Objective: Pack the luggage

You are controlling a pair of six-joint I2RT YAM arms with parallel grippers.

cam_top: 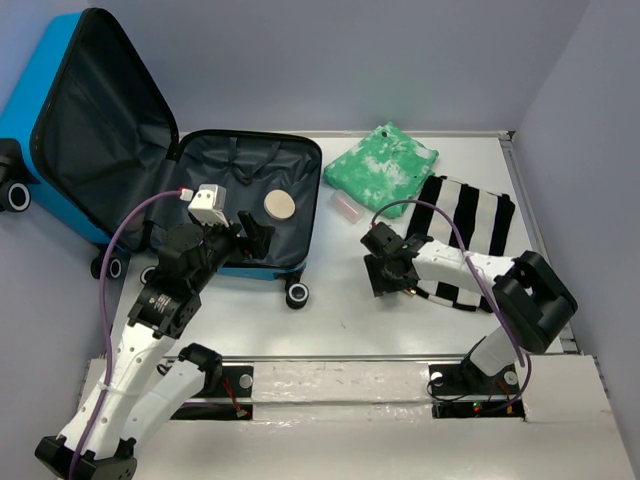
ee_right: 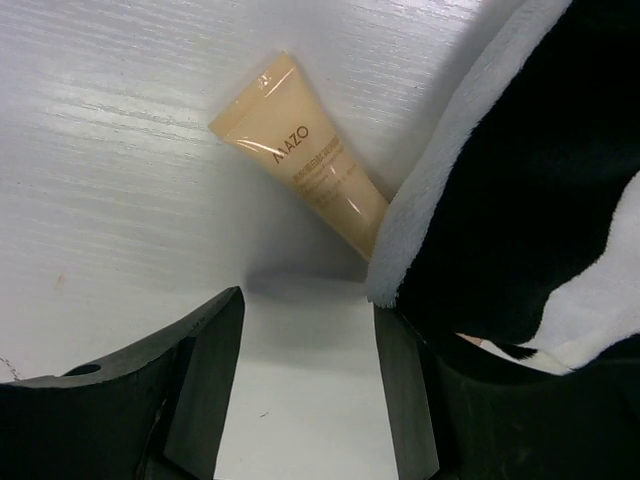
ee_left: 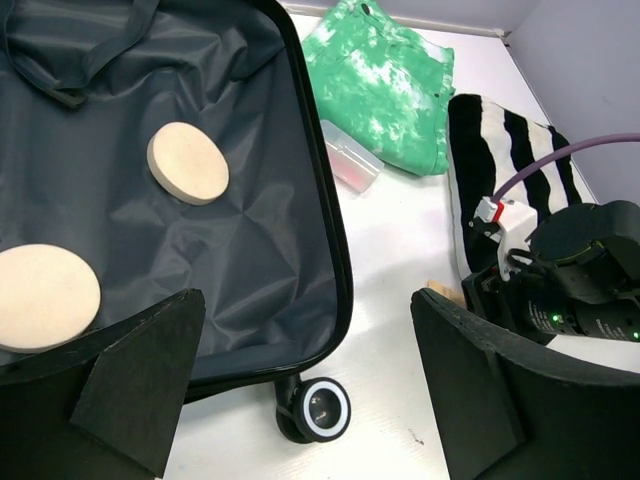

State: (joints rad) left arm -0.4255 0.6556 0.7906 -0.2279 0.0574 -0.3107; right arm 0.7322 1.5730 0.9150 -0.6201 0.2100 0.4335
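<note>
- Luggage (cam_top: 225, 175) open at far left of the table (cam_top: 340, 320): base flat, lid raised to the left, two discs (ee_left: 187, 163) inside.
- Long axis runs near–far; wheel end points toward the arms.
- Left fingers (ee_left: 130, 390) hang wide and empty over its near edge.
- Right fingers (ee_right: 200, 380) half open, empty, above a tube (ee_right: 305, 170) right of the luggage.
- We judge the tube pick is in hand: close across its width at the free end; the other end meets the striped cloth (ee_right: 520, 180).
</note>
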